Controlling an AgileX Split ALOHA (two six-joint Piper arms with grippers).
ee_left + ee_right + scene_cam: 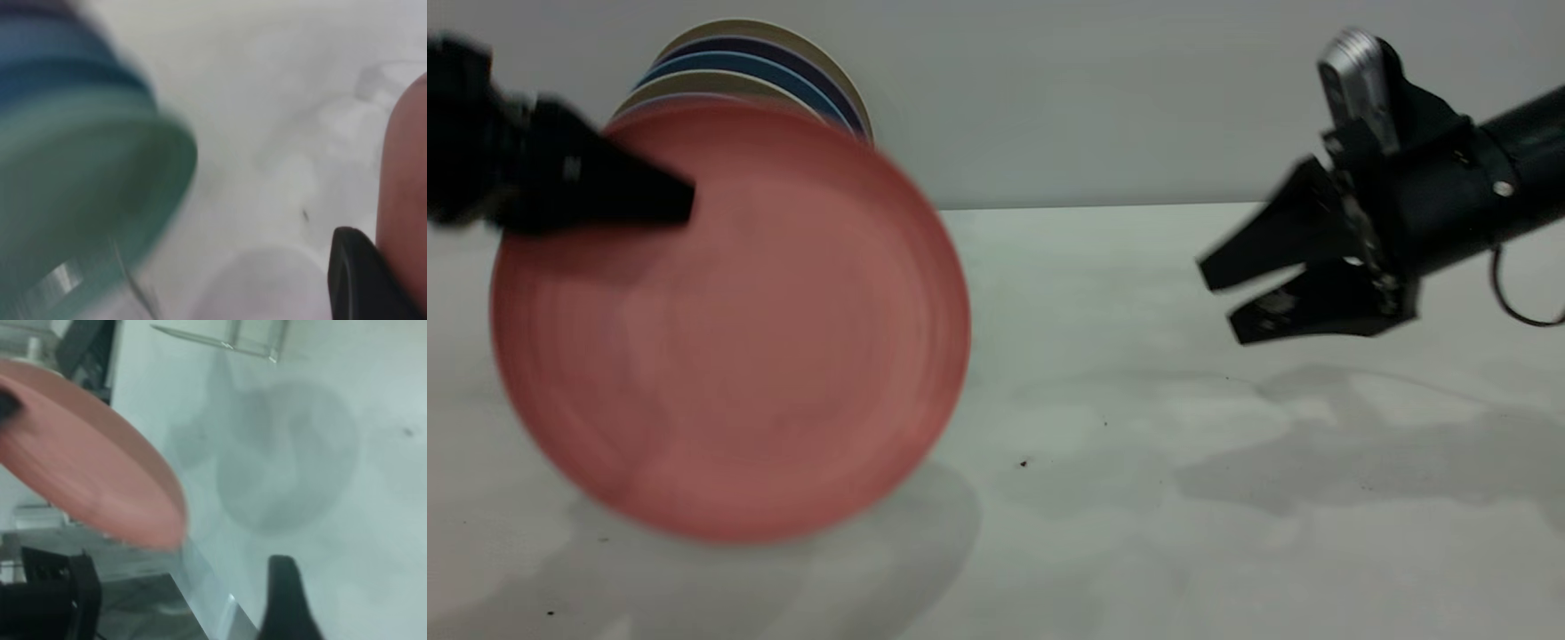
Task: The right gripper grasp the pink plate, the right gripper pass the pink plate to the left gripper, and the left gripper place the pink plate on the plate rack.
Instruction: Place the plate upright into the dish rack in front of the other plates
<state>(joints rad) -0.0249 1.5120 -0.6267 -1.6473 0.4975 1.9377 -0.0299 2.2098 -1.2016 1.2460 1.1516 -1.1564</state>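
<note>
My left gripper (680, 203) pinches the pink plate (729, 329) at its upper rim, carried upright above the table (1138, 498), before other standing plates (765, 67). My right gripper (1223, 298) hangs spread, empty, well apart. Plate judged light, stiff, slippery; rim hold is best.

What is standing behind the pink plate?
Behind the pink plate stand upright plates: cream and blue rims show. The pink plate hides their lower parts and any rack.
</note>
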